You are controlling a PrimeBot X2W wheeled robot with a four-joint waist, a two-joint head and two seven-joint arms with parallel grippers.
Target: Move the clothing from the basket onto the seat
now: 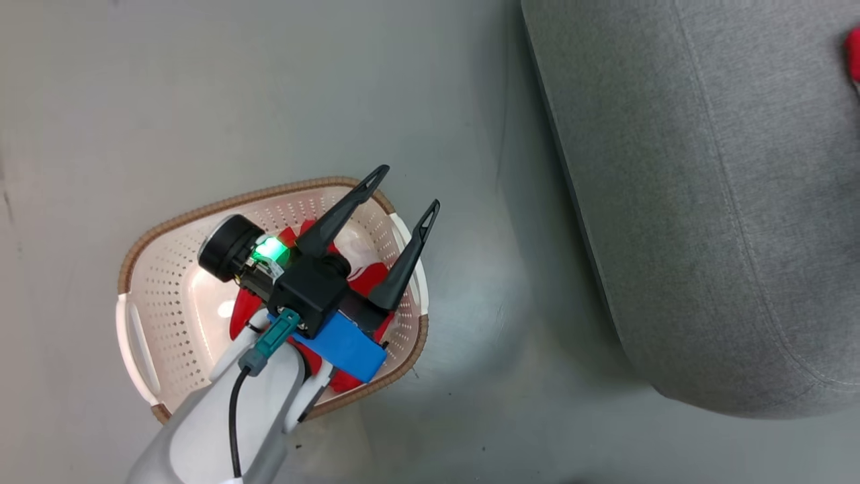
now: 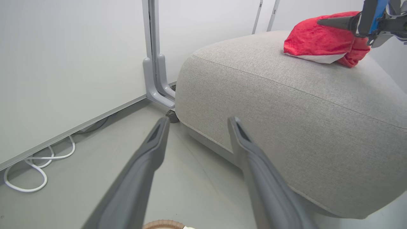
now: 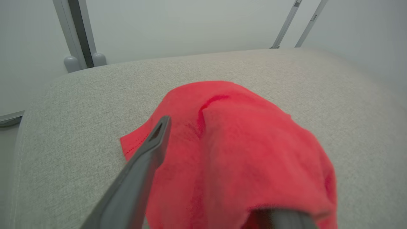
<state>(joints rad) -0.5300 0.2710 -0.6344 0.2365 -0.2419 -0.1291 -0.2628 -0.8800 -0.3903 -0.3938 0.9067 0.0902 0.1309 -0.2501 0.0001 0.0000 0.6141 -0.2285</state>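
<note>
The cream basket (image 1: 168,289) with a brown rim stands on the floor at the lower left. Red clothing (image 1: 243,316) lies in it, mostly hidden under my left arm. My left gripper (image 1: 405,193) hangs open above the basket's right side, nothing between its fingers; in its own view (image 2: 198,122) it points at the grey seat (image 2: 286,105). A second red garment (image 3: 241,152) with a white underside lies on the seat (image 3: 79,121). My right gripper (image 3: 202,127) is open over this garment, which drapes over its right finger. One of its fingers (image 2: 337,22) shows against the garment (image 2: 318,38).
The seat (image 1: 705,202) takes up the right of the head view, with grey floor between it and the basket. A white wall panel, a grey post (image 2: 154,63) and a white cable (image 2: 38,168) lie behind the seat's corner. The basket rim (image 2: 163,224) peeks in below.
</note>
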